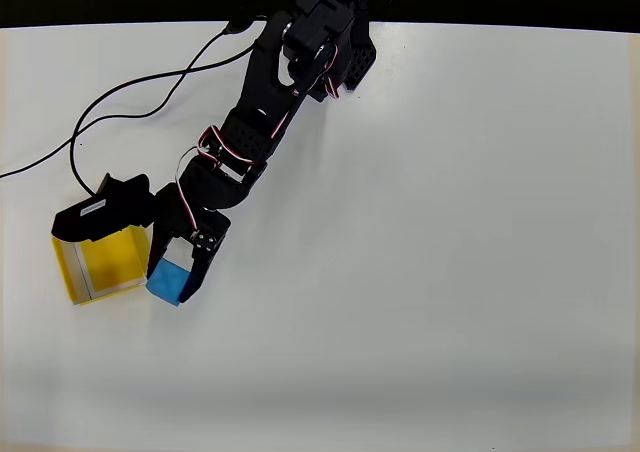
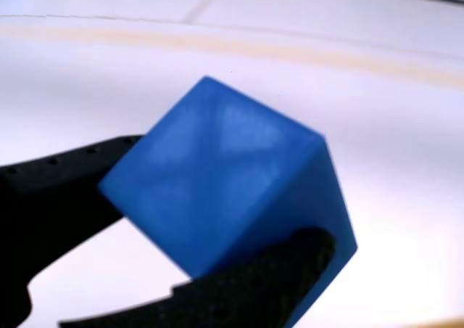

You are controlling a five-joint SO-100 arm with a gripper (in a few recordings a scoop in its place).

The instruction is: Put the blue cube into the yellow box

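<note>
The blue cube sits tilted, pinched between the black fingers of the hand. In the overhead view it is just right of the yellow box on the white table.

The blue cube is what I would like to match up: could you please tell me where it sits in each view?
Overhead view: the blue cube is at lower left, just right of the yellow box.
Wrist view: the cube is centred and large, tilted.
Shared landmark: the black pincer, its fingers on either side of the cube in both views.
</note>
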